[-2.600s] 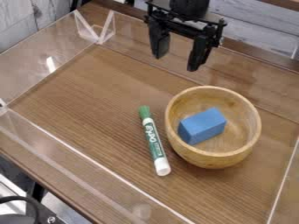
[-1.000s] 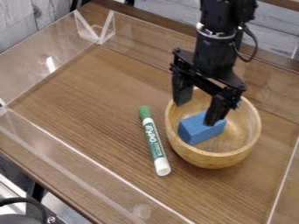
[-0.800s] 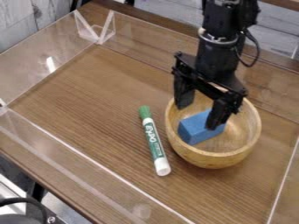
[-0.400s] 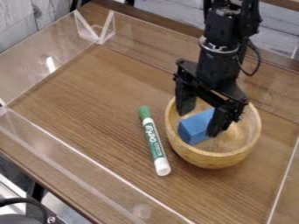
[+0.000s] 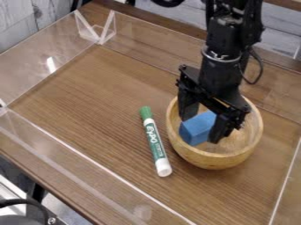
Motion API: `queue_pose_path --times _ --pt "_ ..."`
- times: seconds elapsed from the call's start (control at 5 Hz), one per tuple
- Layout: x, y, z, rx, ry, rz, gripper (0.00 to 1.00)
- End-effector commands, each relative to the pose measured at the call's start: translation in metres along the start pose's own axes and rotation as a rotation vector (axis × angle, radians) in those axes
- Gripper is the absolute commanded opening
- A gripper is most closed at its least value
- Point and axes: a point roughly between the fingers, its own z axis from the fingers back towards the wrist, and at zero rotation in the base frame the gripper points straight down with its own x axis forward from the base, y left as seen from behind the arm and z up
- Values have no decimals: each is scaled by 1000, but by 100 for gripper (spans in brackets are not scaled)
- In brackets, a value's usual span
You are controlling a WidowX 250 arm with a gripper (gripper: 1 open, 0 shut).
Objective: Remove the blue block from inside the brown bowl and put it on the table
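Note:
The blue block [image 5: 198,128] lies inside the brown bowl [image 5: 200,159] at the right of the table [image 5: 83,97]. My black gripper [image 5: 207,122] points straight down into the bowl and is open, one finger at the bowl's left rim beside the block and the other finger [image 5: 227,123] on the block's right side. The block sits between the fingers, partly hidden by them. I cannot tell whether either finger touches it.
A green-and-white marker [image 5: 154,141] lies on the table just left of the bowl. Low clear acrylic walls [image 5: 53,53] edge the tabletop, with a folded clear piece [image 5: 94,31] at the back left.
The gripper came from the back of the table to the bowl and sank into it around the block. Over the last second it only settled slightly lower, still open.

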Motion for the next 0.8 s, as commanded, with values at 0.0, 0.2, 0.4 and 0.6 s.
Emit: queue_pose_path --times 0.0,0.2,0.4,0.6 --pt "5 -3 6 11 -44 -16 100" --pt "5 -4 4 12 -51 -18 100" --pt "6 -4 2 14 -60 -18 100" --pt "6 -5 1 16 -70 -16 100"
